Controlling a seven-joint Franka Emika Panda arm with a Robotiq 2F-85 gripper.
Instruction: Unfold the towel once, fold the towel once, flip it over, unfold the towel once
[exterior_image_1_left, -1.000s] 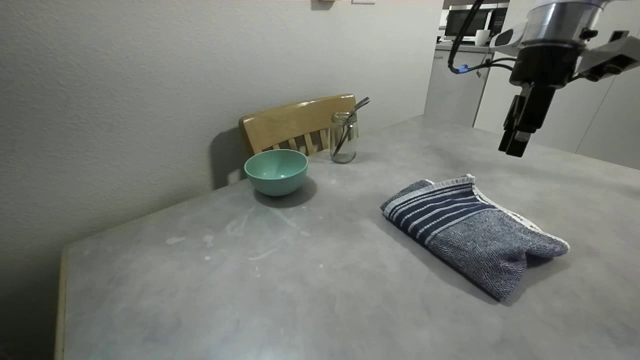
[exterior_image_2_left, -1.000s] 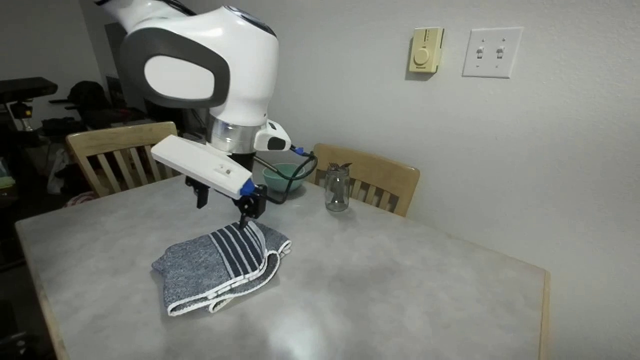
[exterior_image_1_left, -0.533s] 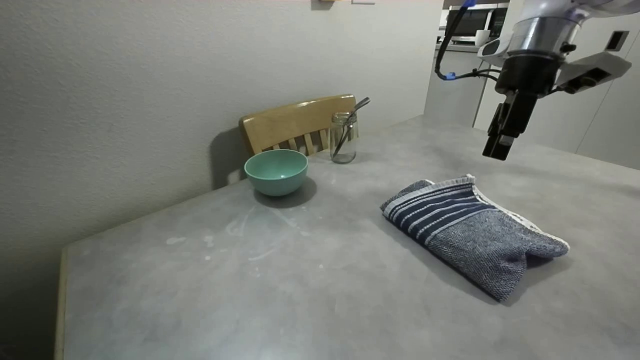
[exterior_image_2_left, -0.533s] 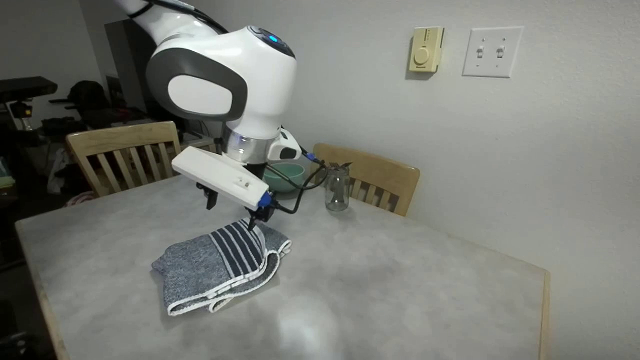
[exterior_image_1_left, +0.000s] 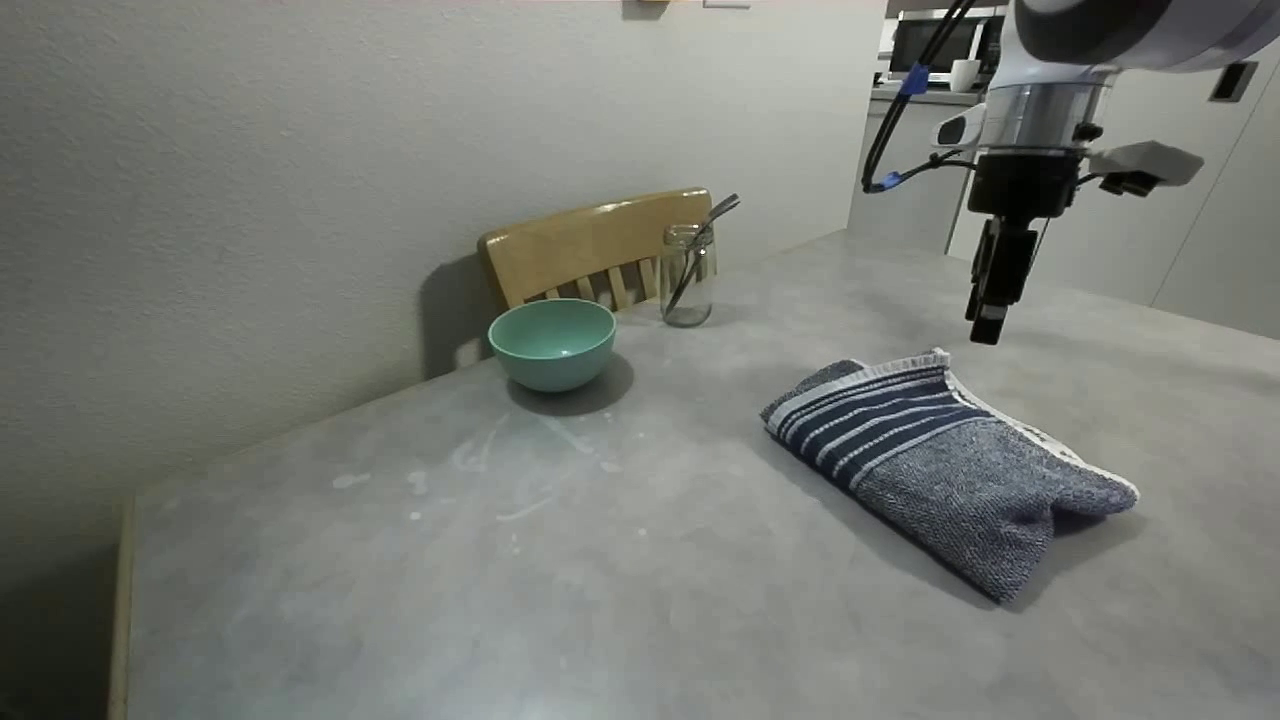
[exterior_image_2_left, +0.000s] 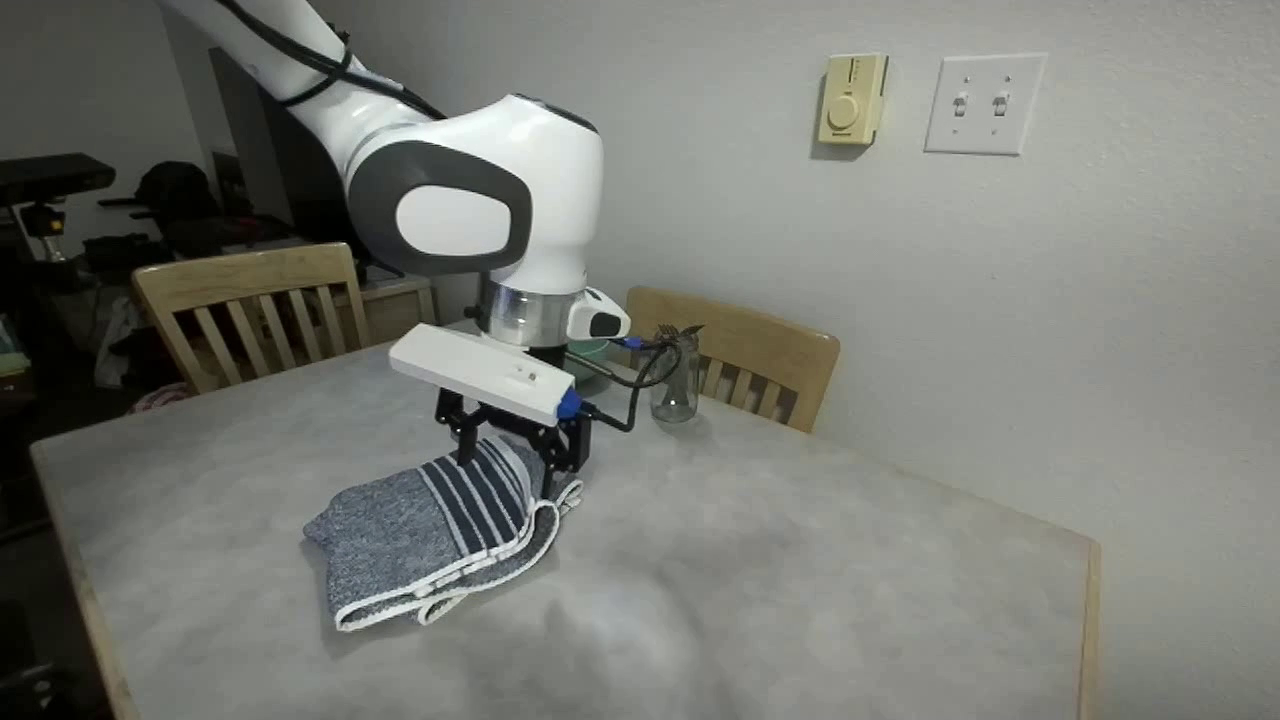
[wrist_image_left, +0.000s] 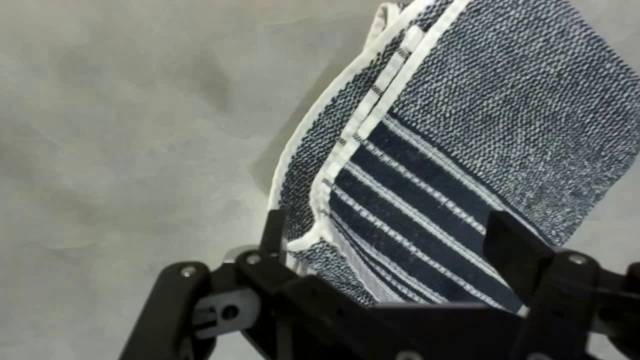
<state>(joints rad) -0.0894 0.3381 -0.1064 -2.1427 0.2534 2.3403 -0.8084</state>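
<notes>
The pincer is released, its two fingers spread well apart, and hangs at the striped end of the towel, left of centre in an exterior view. In the wrist view the fingers stand at the bottom of the frame, with navy stripes and white edging showing between them. In an exterior view, with the arm at upper right, a gap shows between the fingertips and the towel. The towel lies folded on the worktop, right of centre in that frame, its lower right corner lifted off the surface. Farther out, a teal bowl stands left of centre; near it, at upper centre, is a glass jar holding cutlery. A wooden chair stands behind the jar. In an exterior view, another chair is at the left of the frame, and a thermostat and a light switch hang on the wall at upper right.
</notes>
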